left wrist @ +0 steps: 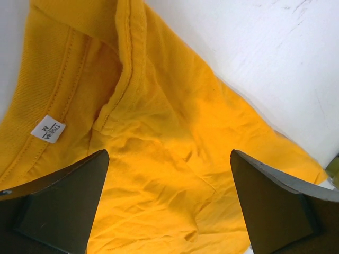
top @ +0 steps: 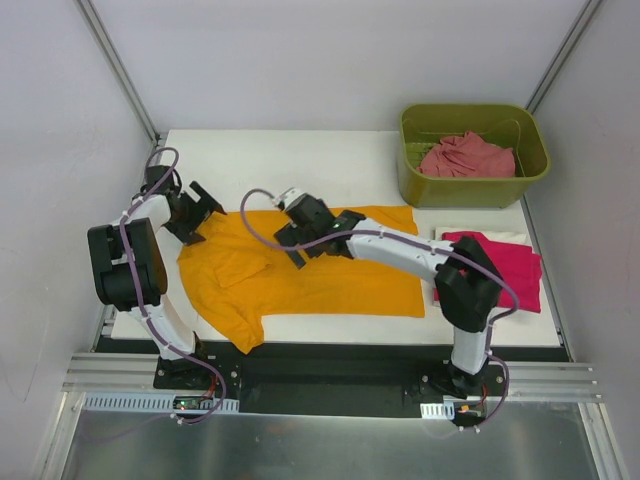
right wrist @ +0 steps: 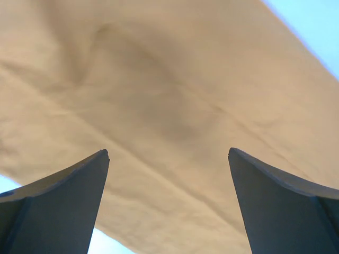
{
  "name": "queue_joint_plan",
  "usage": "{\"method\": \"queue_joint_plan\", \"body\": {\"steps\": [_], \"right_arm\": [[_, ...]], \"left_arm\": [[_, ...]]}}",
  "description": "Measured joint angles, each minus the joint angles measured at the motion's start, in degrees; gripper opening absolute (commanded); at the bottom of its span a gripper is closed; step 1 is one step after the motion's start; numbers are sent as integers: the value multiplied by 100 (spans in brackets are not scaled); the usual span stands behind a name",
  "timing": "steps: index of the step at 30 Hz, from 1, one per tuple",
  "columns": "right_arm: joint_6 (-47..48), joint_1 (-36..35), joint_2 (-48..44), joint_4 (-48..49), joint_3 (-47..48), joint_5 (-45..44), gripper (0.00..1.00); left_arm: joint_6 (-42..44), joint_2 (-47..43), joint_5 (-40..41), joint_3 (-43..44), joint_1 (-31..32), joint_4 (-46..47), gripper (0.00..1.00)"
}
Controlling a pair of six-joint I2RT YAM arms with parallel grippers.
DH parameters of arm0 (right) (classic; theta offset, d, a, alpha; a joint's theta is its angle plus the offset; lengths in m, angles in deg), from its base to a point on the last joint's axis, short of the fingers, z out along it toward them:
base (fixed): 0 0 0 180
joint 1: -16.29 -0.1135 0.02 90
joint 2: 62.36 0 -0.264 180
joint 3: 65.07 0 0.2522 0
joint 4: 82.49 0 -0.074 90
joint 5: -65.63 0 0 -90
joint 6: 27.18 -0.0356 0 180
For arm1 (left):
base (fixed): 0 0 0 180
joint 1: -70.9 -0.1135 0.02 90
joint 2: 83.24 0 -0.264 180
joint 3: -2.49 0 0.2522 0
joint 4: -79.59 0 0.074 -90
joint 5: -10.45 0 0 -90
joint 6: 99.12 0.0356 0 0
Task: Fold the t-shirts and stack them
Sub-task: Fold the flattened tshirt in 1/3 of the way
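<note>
- Table (top: pixel 300 160): white; it carries all the work; the bin sits at its far right corner.
- Orange shirt (top: pixel 320 275): laid out across the middle of the table, collar end to the left, rumpled and not yet squared; judged to be the shirt now being folded.
- Green bin (top: pixel 450 190): holds the pink shirt (top: pixel 467 157), bunched up and unfolded; judged to be last in line.
- Red shirt (top: pixel 505 265): folded flat at the right edge of the table, just beside the orange shirt; judged to be the base of the stack.
- Right gripper (right wrist: pixel 168 153): jaws spread wide over the orange cloth, nothing pinched.
- Left gripper (left wrist: pixel 169 153): jaws spread wide above the collar, near the neck label (left wrist: pixel 47 129); nothing pinched.
- Next move, as judged: each gripper needs to drop onto an edge of the orange shirt and pinch a single layer, then carry it over evenly; a skewed lift would likely drag the cloth.
</note>
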Motion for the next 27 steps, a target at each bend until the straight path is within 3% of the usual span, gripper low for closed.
{"method": "queue_joint_plan", "body": {"steps": [7,13,19,27], "right_arm": [[-564,1585,-494,92,-411,-188,100],[-994,2754,-433,-35,-570,33,100],[-1117,3095,26,-87,-426,293,100],[-1038,3244,866,-295,118,356,100]], "left_arm": [[50,0,70,715,13,-271,99],[83,11,-76,739,352,-367,99],[229,560,-225,946,592,-365,99],[393,1217,-262,1589,140,-568,99]]}}
